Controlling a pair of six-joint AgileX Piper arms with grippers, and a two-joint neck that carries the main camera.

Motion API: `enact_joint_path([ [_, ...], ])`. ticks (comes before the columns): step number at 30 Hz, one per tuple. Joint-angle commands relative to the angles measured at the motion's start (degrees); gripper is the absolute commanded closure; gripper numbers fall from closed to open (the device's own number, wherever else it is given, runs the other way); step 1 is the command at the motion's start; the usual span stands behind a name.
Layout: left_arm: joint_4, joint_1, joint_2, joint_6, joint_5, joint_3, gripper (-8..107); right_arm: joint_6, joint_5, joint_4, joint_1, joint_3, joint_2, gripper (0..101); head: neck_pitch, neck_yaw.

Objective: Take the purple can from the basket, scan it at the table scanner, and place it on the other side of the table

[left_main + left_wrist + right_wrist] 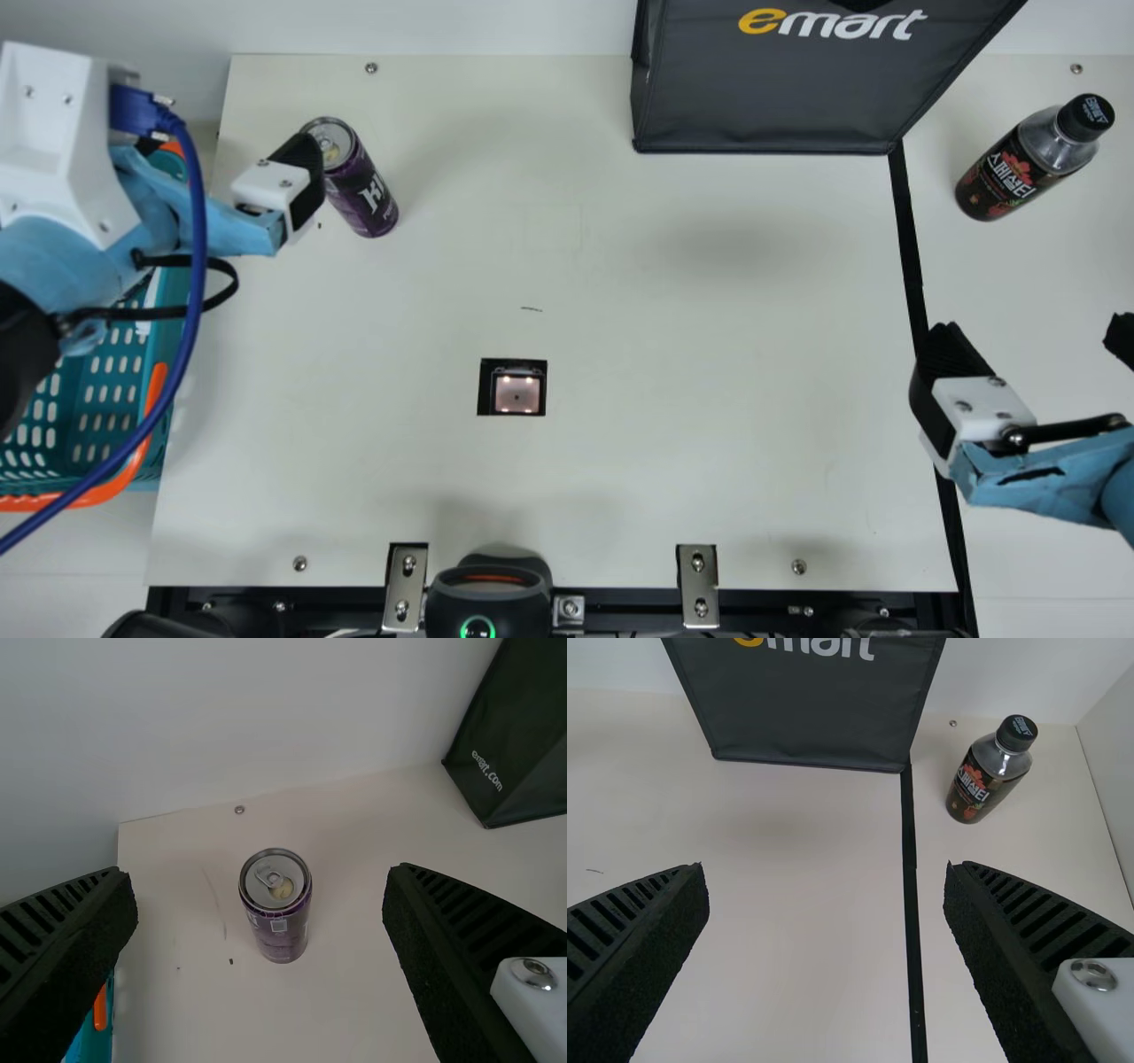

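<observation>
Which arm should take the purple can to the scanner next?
Left, I'd say. The left gripper is open, the purple can ungripped but lined up between its fingers. The right gripper, also open, is far off, past the scanner, on the bottle's side.

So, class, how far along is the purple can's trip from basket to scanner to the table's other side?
Done: the purple can stands upright on the table, outside the basket.
In hand: nothing; the left claw is open near the can.
Left, probably: grasping it, scanning it at the central scanner and placing it on the bottle's side. Whether it has been scanned isn't visible.
</observation>
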Motion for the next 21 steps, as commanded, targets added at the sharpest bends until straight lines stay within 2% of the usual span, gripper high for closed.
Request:
enact_joint_path([
  [1, -0.22, 0.01, 1.43, -0.21, 0.60, -0.64, 9, 0.00, 0.00, 0.00, 0.00, 0.00, 0.00, 6, -1.66, 0.09],
  [21, 0.46, -0.44, 13.78, -5.58, 6.87, -7.53, 9, 0.00, 0.00, 0.00, 0.00, 0.00, 0.00, 6, -1.66, 0.09],
])
